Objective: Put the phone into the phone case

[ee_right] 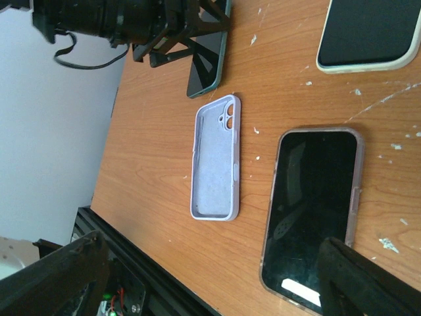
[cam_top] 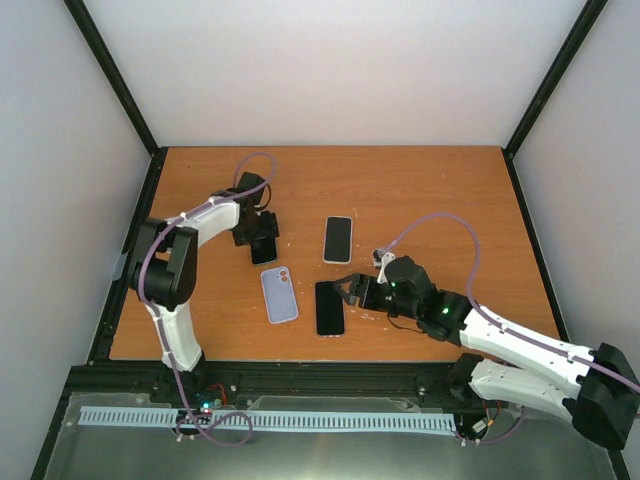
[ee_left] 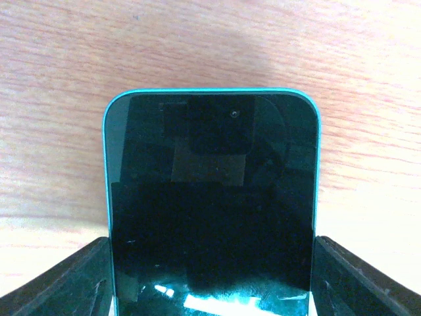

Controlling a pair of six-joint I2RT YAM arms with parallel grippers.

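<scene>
A dark phone with a teal edge (ee_left: 210, 164) lies between my left gripper's (ee_left: 210, 270) fingers, which press on its two long sides. In the top view the left gripper (cam_top: 263, 240) holds this phone (cam_top: 265, 256) at the left middle of the table. In the right wrist view the phone (ee_right: 209, 62) looks tilted, one end raised. An empty lavender phone case (cam_top: 279, 295) lies open side up just in front of it; it also shows in the right wrist view (ee_right: 216, 164). My right gripper (cam_top: 348, 289) is wide open and empty (ee_right: 214, 263), to the right of the case.
A black phone in a pinkish case (cam_top: 330, 307) lies under the right gripper, also seen in the right wrist view (ee_right: 312, 210). Another phone in a cream case (cam_top: 338, 239) lies behind it (ee_right: 368, 33). The table's front edge (cam_top: 300, 358) is near.
</scene>
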